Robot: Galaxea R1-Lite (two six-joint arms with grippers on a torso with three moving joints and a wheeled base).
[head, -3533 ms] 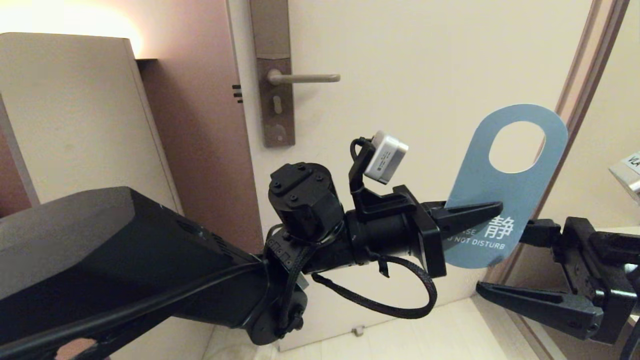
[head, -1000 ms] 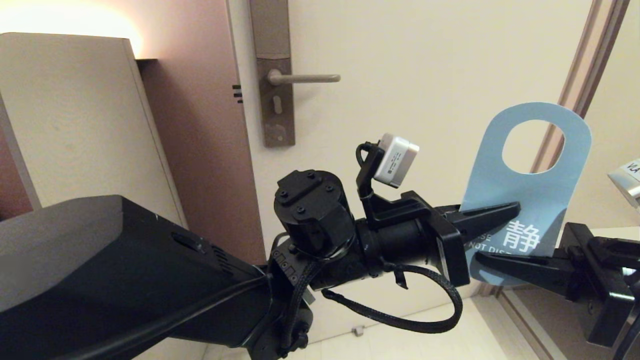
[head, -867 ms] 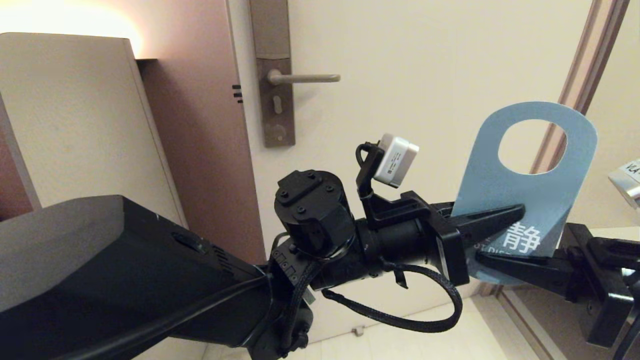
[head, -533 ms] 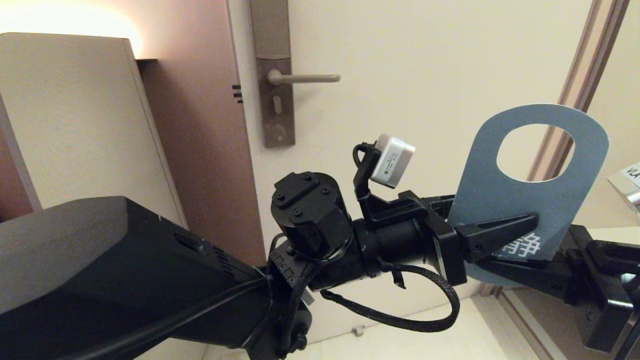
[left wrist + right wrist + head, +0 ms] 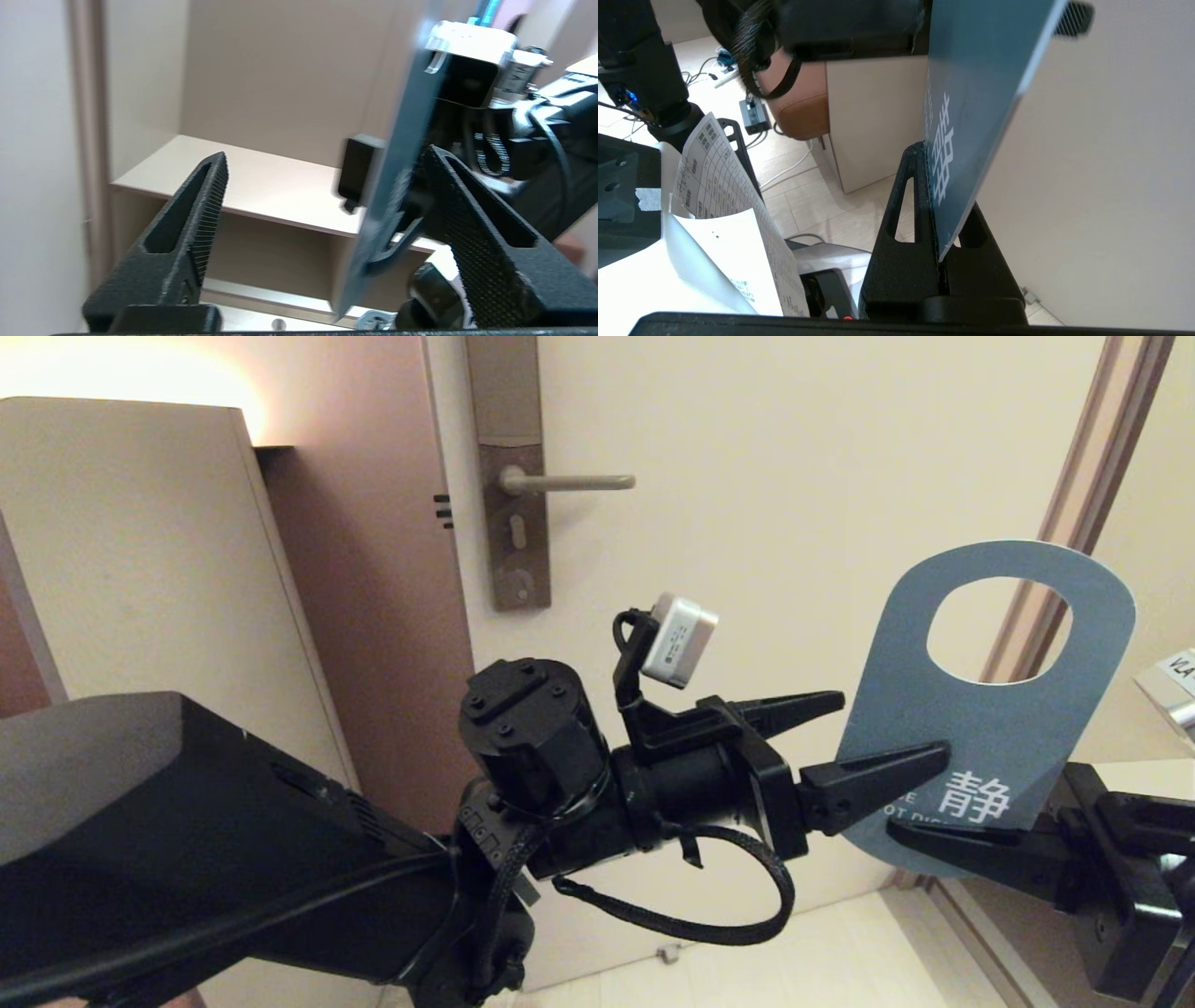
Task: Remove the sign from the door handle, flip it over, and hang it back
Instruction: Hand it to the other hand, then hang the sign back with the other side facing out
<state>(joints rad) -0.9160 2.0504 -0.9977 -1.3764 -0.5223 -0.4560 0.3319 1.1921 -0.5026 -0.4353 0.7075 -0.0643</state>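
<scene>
Sign [image 5: 999, 709]: blue door hanger with a rounded top and an oval hole, white lettering near its lower edge; held upright in the air, well right of and lower than the door handle, in front of the door's right edge.
Right gripper [image 5: 920, 835]: comes in from the lower right; jaws closed on the lower edge of the sign, seen pinching the card in the right wrist view [image 5: 941, 242].
Left gripper [image 5: 887, 733]: reaches in from the left, jaws spread wide, holding nothing; one finger [image 5: 873, 775] crosses in front of the sign's lower left corner, the other stands behind and above it, apart from the card.
Door handle [image 5: 569, 482]: metal lever on a tall metal plate [image 5: 509, 476], at the upper left part of the door; nothing hangs on it.
Door [image 5: 794, 476]: cream panel filling the middle of the head view.
In the way: the left arm [image 5: 233, 859] and its wrist camera [image 5: 680, 639] lie across the space between sign and door handle.
Cabinet [image 5: 140, 551]: pale, left of the door.
Shelf [image 5: 261, 186]: pale ledge past the door's right edge, in the left wrist view.
Papers [image 5: 719, 233]: printed sheets on the floor side, in the right wrist view.
</scene>
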